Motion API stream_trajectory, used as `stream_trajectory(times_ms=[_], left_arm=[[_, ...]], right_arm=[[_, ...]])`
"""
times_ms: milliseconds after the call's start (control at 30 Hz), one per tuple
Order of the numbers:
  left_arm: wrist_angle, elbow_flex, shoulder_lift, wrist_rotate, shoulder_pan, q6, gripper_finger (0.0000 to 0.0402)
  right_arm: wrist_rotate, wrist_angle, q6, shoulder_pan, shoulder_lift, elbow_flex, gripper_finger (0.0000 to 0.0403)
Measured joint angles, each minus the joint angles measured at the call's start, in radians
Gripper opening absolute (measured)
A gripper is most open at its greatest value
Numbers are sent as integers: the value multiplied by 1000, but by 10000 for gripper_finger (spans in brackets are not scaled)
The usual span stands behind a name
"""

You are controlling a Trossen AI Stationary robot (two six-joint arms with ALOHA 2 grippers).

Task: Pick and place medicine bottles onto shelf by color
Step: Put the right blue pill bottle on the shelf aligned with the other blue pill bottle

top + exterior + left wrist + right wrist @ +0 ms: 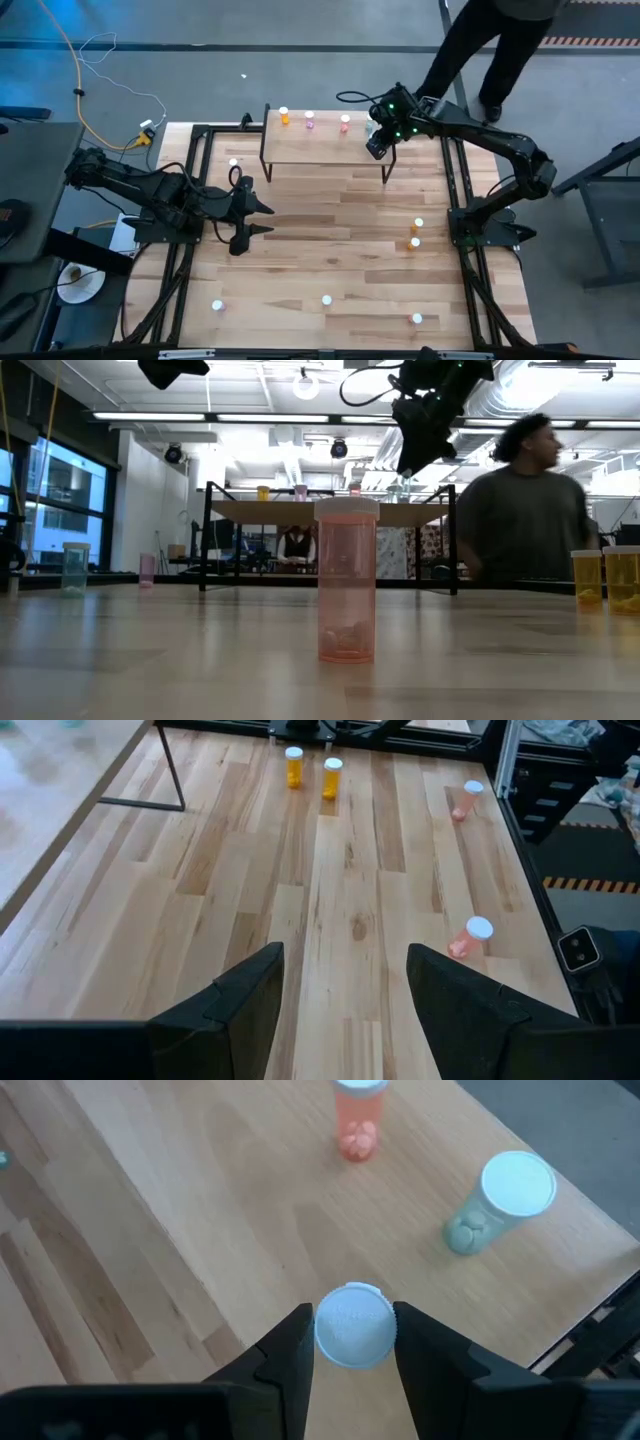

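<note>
The shelf (325,142) stands at the table's far middle. On it stand an orange medicine bottle (284,116), a pink one (309,120), a red-pink one (357,1120) and a teal one (500,1205). My right gripper (354,1342) hovers over the shelf's right end, shut on a white-capped bottle whose body is hidden under its cap. My left gripper (345,995) stays open over the table's left part with nothing between its fingers. Two orange bottles (293,767) and pink ones (470,935) stand on the table. My right gripper pinches the bottle between its two fingers at the cap (354,1320), one finger on each opposite side. The fingers slant down from above. The bottle is cap up and, in the low view, clear of the shelf top.
Loose bottles are scattered near the table's front edge (326,299) (417,319) (216,305) and one by the shelf's left leg (233,162). A pink bottle (346,580) stands close to the low camera. A person (520,500) stands behind the table's far right.
</note>
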Motion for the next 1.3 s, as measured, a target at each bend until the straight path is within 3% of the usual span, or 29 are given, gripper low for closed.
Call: stream_trajectory(times_ms=[1300], left_arm=[[-3,0,0,0,0,0,202]], right_arm=[[20,31,-38,3,41,1,119]])
